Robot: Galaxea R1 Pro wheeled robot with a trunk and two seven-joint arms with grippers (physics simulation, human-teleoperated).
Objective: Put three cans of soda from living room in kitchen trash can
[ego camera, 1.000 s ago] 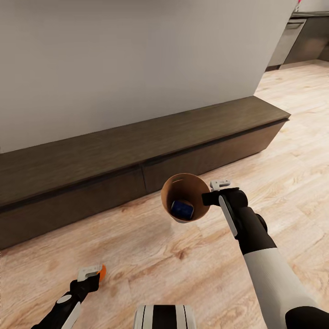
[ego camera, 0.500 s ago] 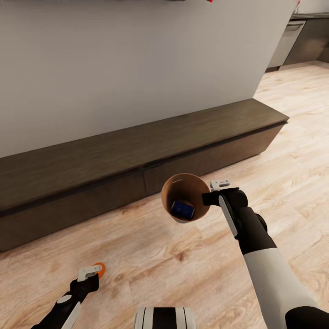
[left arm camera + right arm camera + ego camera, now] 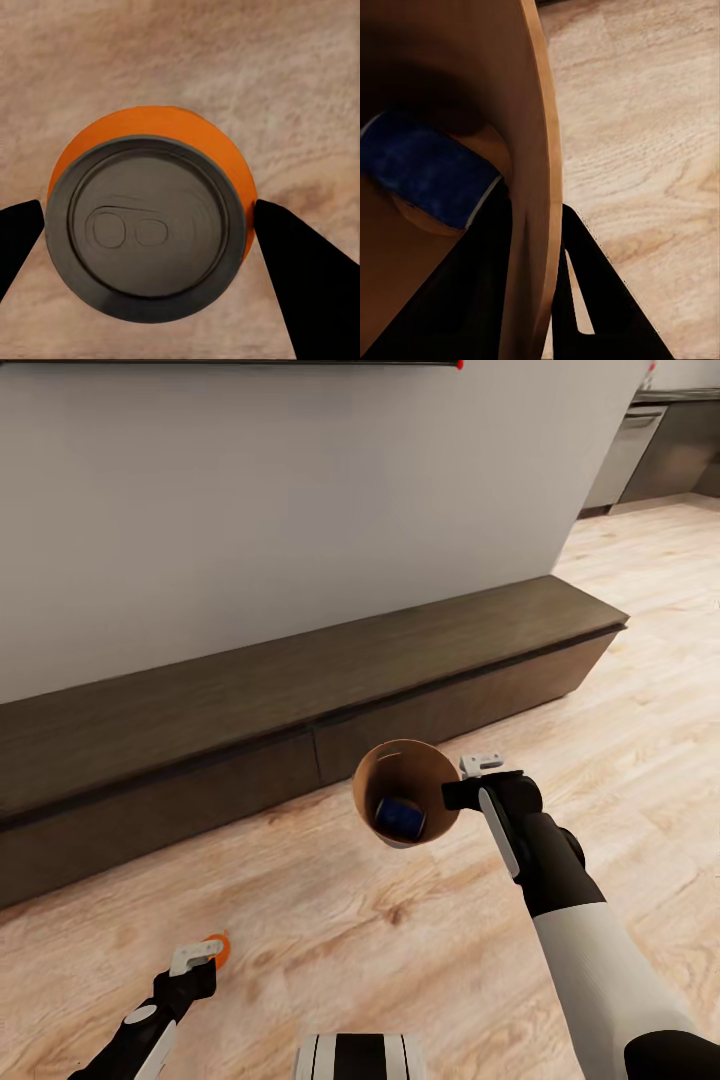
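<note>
While the right tool pinches the tash can's rim, blue can inside, the bucket hangs ahead and right of the left tool. That tool, apparently closed, flanks an upright orange can low above the floor.

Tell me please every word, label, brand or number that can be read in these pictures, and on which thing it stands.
None can be read.
Orange can: plain grey top with a pull tab, no lettering.
Blue can inside the bucket: no readable mark; the surface looks mottled.
Bucket, low cabinet, wall and floor: no text or signs.
</note>
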